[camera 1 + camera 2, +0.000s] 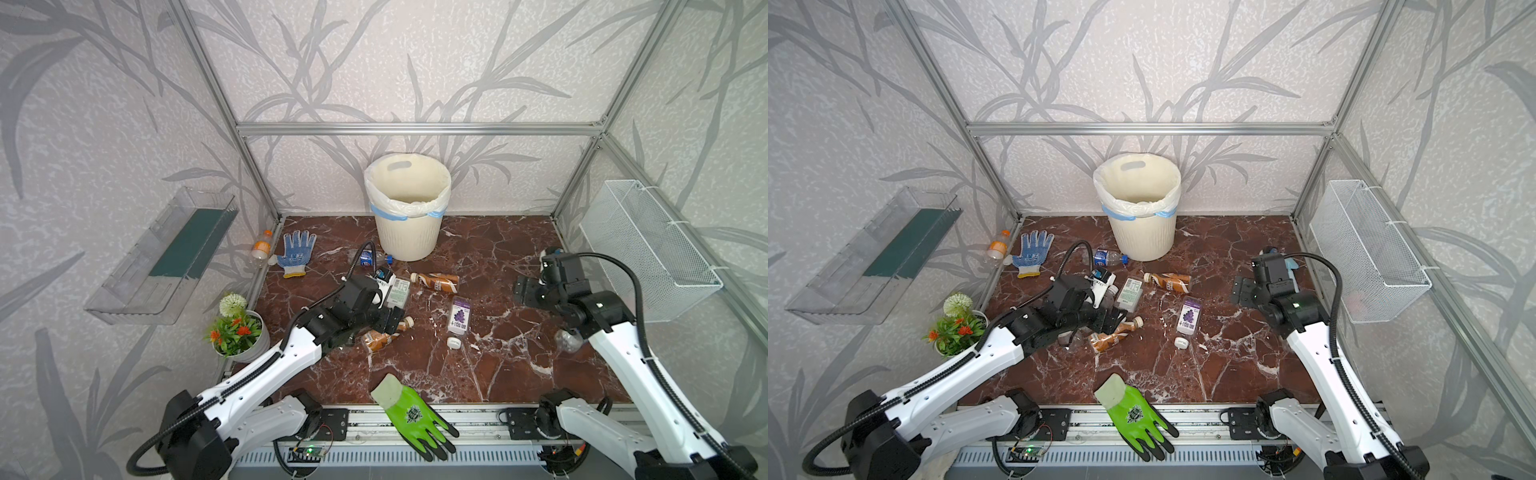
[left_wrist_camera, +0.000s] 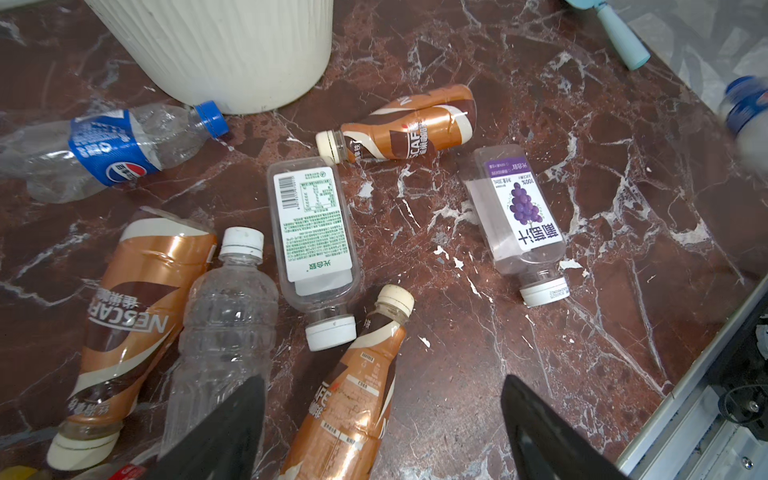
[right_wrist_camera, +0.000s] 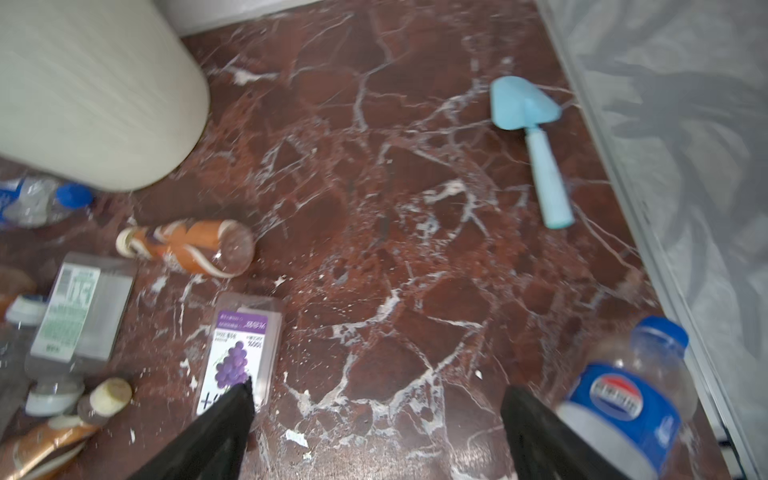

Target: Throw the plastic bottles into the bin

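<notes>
1. Plastic bottles (image 1: 1169, 281) lie scattered on the red-marble bench (image 1: 519, 374), all of them outside the bin (image 1: 407, 237), which stands upright against the back wall with its white liner folded over the rim.
2. A blue-labelled Pepsi bottle (image 2: 112, 153) lies just beside the bin's base. In front of it, a brown coffee bottle (image 1: 436, 281), a flat bottle with green print (image 1: 397, 291) and a grape-label bottle (image 1: 460, 316) lie on their sides.
3. An orange-capped bottle (image 1: 262, 248) lies well apart at the left wall, beside a blue-dotted glove (image 1: 295, 249).
4. The left arm (image 1: 266, 365) reaches over the cluster, its jaws released and spread wide above a second coffee bottle (image 2: 353, 395) and a clear white-capped bottle (image 2: 226, 332), gripping neither.
5. The right arm (image 1: 623, 361) hangs over bare marble, its jaws likewise released and empty. A blue-labelled bottle (image 3: 627, 395) lies just beside one of them, in a blurred wrist view.
6. Around them are a light-blue scoop (image 3: 536, 145) near the right wall, a green glove (image 1: 411, 415) on the front edge, a potted plant (image 1: 239, 332) at the left and a wire-mesh basket (image 1: 648, 253) on the right wall.
</notes>
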`<state>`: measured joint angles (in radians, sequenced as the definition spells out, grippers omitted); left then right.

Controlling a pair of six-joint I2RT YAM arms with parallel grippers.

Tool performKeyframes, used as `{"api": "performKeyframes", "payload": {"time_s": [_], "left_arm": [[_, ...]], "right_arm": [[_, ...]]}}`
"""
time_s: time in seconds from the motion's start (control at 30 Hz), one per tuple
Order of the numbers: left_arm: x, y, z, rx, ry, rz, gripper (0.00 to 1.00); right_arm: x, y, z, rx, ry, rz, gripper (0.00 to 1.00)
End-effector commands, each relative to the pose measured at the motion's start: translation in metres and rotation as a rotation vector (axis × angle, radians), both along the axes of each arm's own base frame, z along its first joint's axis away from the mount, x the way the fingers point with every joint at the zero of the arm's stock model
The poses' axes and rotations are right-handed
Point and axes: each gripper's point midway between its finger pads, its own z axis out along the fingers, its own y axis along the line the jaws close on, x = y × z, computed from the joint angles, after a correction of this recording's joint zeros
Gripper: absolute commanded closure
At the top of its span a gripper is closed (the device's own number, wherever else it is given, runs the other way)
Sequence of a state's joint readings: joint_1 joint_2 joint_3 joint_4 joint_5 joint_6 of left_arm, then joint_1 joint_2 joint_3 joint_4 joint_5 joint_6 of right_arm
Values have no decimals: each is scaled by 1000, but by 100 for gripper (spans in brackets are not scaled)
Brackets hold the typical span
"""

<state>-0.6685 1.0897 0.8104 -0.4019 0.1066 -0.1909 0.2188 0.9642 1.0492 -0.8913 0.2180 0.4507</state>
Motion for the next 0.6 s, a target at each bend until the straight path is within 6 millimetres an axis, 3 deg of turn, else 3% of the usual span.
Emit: {"api": "performKeyframes", "payload": {"time_s": [0.0,0.13,0.33,0.57], "left_arm": [[11,-15,15,-46,-36,-27,12],[21,-17,14,-63,-29,-19,12],[37,-3,24,-108,-32,31,12],[47,7,32,-195,-29,87,12]], "right_arm": [[-34,-27,-27,28,153,-197,5],[-49,-47,-38,64,227,-341,5],[-67,-86,-34,-70,234,-489,3],[-55,-113,-77,-55,300,-514,3]]}}
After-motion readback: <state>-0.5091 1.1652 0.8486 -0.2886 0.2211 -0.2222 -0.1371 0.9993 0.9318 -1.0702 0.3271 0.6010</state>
